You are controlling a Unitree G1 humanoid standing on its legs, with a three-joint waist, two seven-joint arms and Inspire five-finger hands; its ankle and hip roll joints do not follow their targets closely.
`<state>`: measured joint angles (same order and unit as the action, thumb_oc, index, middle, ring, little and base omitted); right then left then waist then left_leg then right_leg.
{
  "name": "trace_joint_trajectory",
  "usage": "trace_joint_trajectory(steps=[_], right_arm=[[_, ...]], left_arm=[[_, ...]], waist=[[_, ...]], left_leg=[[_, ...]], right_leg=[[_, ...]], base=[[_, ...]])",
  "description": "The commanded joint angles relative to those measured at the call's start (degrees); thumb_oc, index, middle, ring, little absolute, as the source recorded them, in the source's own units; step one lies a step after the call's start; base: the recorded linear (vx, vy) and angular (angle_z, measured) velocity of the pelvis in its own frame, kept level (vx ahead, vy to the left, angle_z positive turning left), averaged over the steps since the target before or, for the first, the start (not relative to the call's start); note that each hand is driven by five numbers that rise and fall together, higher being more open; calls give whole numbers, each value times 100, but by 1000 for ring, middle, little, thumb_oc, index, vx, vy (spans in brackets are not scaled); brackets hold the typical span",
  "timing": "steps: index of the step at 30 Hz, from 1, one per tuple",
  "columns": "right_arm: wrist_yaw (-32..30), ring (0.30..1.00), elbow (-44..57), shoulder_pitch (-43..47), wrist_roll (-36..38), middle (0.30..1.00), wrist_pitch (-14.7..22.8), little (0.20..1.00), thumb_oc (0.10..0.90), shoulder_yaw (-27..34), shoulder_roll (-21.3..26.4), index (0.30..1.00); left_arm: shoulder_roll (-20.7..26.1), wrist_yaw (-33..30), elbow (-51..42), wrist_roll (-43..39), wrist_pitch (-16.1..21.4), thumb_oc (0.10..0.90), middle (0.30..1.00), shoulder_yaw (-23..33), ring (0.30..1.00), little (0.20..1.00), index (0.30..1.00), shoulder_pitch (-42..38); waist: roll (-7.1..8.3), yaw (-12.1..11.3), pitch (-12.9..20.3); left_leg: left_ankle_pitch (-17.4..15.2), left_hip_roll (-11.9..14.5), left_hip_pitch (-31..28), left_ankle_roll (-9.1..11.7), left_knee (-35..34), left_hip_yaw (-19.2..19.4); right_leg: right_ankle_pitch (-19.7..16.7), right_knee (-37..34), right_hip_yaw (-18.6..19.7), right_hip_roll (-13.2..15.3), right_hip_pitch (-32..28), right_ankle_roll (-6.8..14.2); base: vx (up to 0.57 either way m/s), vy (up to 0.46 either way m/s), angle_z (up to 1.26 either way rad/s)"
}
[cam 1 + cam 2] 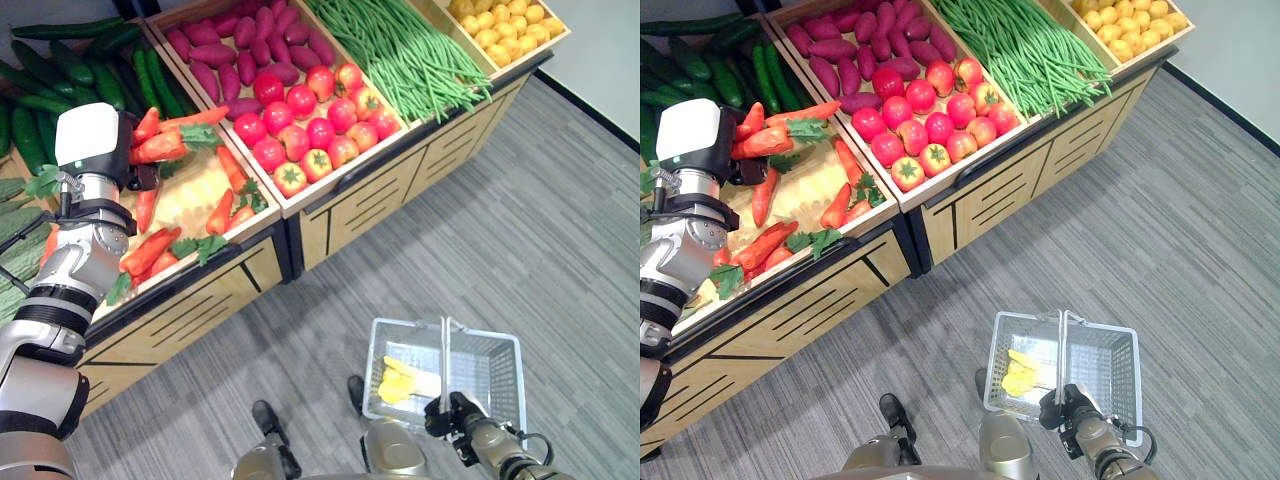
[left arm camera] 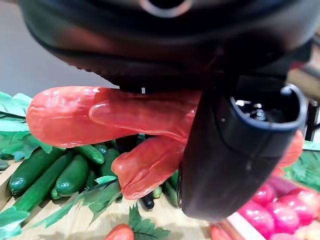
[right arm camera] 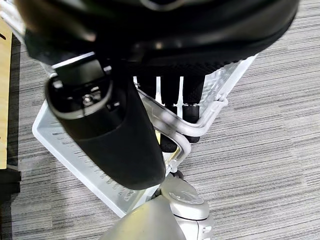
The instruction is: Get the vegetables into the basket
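Grocery shop: wooden produce bins (image 1: 330,215) w/ sorted veg, plastic basket (image 1: 500,365) nearby.

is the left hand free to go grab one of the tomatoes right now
Probably not yet. The left hand is already closed round carrots above the carrot bin, so it has no room for a tomato. The tomatoes themselves lie uncovered in the next bin, with nothing over them.

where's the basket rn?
The basket hangs low on the robot's right over the grey floor, its handle gripped by the right hand, apart from the produce stand.
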<state>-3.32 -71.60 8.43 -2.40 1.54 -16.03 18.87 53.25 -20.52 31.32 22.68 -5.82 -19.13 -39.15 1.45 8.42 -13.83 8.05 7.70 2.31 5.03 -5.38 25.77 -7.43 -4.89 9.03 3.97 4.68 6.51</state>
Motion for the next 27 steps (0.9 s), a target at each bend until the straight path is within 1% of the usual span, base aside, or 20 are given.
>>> trace_joint_trajectory(steps=[1, 2, 3, 4, 6, 9, 10, 11, 14, 18, 20, 21, 22, 27], right_arm=[[53, 300, -290, -568, -248, 300, -236, 300, 400, 55, 287, 300], [53, 300, -288, -574, -251, 300, -237, 300, 400, 49, 294, 300], [59, 300, -321, -579, -258, 300, -251, 300, 400, 102, 277, 300], [73, 300, -344, -585, -236, 300, -282, 300, 400, 204, 252, 300], [88, 300, -354, -611, -235, 300, -295, 300, 400, 232, 245, 300], [110, 300, -375, -628, -279, 300, -320, 300, 400, 264, 224, 300], [133, 300, -392, -647, -294, 300, -337, 300, 400, 305, 220, 300], [134, 300, -392, -652, -295, 300, -337, 300, 400, 299, 225, 300], [158, 300, -460, -665, -351, 300, -379, 300, 400, 357, 177, 300], [171, 300, -506, -696, -373, 300, -395, 300, 400, 413, 148, 300], [171, 300, -530, -733, -377, 300, -390, 300, 400, 449, 142, 300], [174, 300, -523, -800, -372, 300, -385, 300, 400, 490, 112, 300], [176, 300, -510, -841, -374, 300, -384, 300, 400, 498, 109, 300], [156, 300, -510, -879, -408, 300, -372, 300, 400, 497, 100, 300]], left_arm=[[324, -194, -535, 332, 68, 400, 300, 805, 300, 300, 300, 127], [320, -183, -568, 342, 59, 400, 300, 842, 300, 300, 300, 171], [262, -159, -755, 363, 73, 400, 300, 987, 300, 300, 300, 382], [110, -133, -1232, 404, 133, 400, 300, 1267, 300, 300, 300, 770], [84, -103, -1383, 427, 139, 400, 300, 1390, 300, 300, 300, 939], [-92, -10, -1947, 486, 185, 400, 300, 1692, 300, 300, 300, 1367], [-185, 47, -2190, 509, 224, 400, 300, 1835, 300, 300, 300, 1590], [-191, 56, -2216, 513, 220, 400, 300, 1860, 300, 300, 300, 1623], [-478, 174, -2739, 457, 298, 400, 300, 2064, 300, 300, 300, 2019], [-652, 268, -3064, 372, 392, 400, 300, 2176, 300, 300, 300, 2246], [-756, 339, -3311, 357, 430, 400, 300, 2236, 300, 300, 300, 2407], [-879, 401, -3569, 284, 492, 400, 300, 2306, 300, 300, 300, 2609], [-918, 431, -3584, 229, 493, 400, 300, 2322, 300, 300, 300, 2658], [-940, 423, -3665, 181, 499, 400, 300, 2378, 300, 300, 300, 2694]], waist=[[-212, -134, 665], [-218, -125, 667], [-207, -160, 714], [-173, -226, 813], [-170, -234, 855], [-147, -271, 949], [-119, -299, 1008], [-123, -291, 1011], [-78, -341, 1091], [-50, -369, 1122], [-47, -377, 1147], [-38, -359, 1143], [-37, -338, 1137], [-27, -333, 1107]], left_leg=[[-224, -79, -257, 330, 38, -558], [-226, -81, -264, 330, 38, -561], [-237, -84, -301, 326, 38, -584], [-278, -102, -363, 304, 38, -650], [-294, -108, -392, 296, 38, -663], [-338, -121, -470, 273, 38, -713], [-366, -123, -514, 255, 38, -750], [-367, -125, -519, 254, 38, -751], [-402, -126, -587, 221, 38, -810], [-419, -121, -617, 208, 38, -835], [-444, -131, -662, 189, 38, -863], [-501, -146, -730, 144, 38, -934], [-549, -179, -788, 101, 38, -947], [-621, -244, -863, 37, 38, -932]], right_leg=[[102, 190, -553, 89, 122, 214], [106, 190, -556, 91, 114, 214], [124, 201, -588, 93, 72, 214], [165, 216, -636, 109, -26, 211], [183, 216, -659, 109, -61, 216], [221, 220, -706, 123, -164, 219], [243, 227, -742, 130, -226, 219], [245, 226, -743, 132, -232, 219], [301, 289, -821, 153, -333, 220], [331, 346, -919, 146, -369, 226], [377, 398, -970, 159, -416, 225], [453, 506, -989, 185, -463, 227], [488, 554, -977, 192, -487, 228], [511, 541, -944, 244, -556, 249]], base=[[16, -13, 4], [22, -18, 8], [19, -11, 16], [20, -10, 20], [15, -6, 17], [9, -4, 13], [2, -4, 15], [13, -5, 17], [-16, 4, 13], [-14, 3, 18], [18, 32, 17], [36, 60, 19], [30, 55, 15], [28, 43, 5]])
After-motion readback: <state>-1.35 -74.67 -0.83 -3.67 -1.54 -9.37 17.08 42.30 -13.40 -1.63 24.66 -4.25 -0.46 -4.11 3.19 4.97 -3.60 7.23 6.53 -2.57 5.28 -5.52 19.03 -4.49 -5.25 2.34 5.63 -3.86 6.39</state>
